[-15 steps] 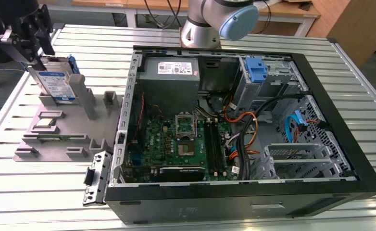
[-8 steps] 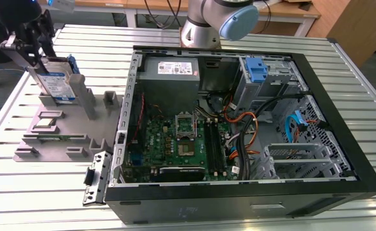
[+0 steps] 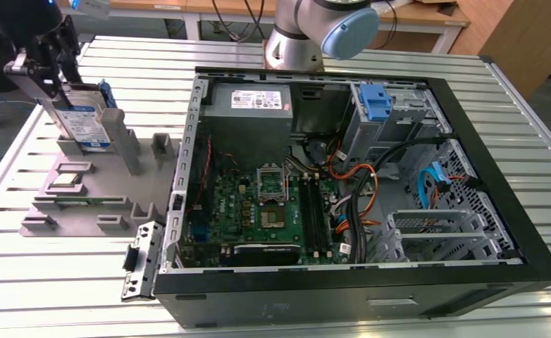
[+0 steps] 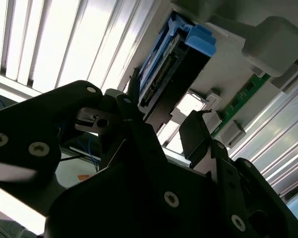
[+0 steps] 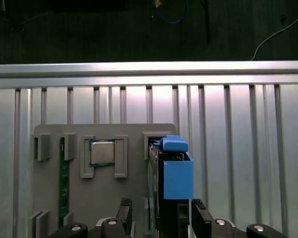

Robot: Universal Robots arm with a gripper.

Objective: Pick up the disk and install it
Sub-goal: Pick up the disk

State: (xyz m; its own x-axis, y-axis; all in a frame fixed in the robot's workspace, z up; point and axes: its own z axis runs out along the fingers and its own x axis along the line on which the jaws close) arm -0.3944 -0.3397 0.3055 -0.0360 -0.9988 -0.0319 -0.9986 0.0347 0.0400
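Note:
The disk (image 3: 86, 123) stands on edge in a slot of the grey fixture (image 3: 101, 215) at the exterior view's left. It is a silver drive with a blue-and-white label and blue side rails. My gripper (image 3: 66, 83) has come down over its top edge. In both wrist views the black fingers straddle the disk (image 5: 176, 173), one on each side. In the first wrist view a gap shows between one finger (image 5: 125, 210) and the drive. The second wrist view shows light between the other finger (image 4: 196, 131) and the disk (image 4: 174, 64), so my gripper (image 4: 161, 119) is open around it.
An open computer case (image 3: 515, 246) fills the exterior view's right, with a drive bay and blue latch (image 3: 377, 102), a grey power supply (image 3: 252, 102) and loose cables. The fixture also holds a processor chip (image 5: 103, 152) and a green memory stick (image 5: 63, 183). The arm's base (image 3: 299, 42) stands behind the case.

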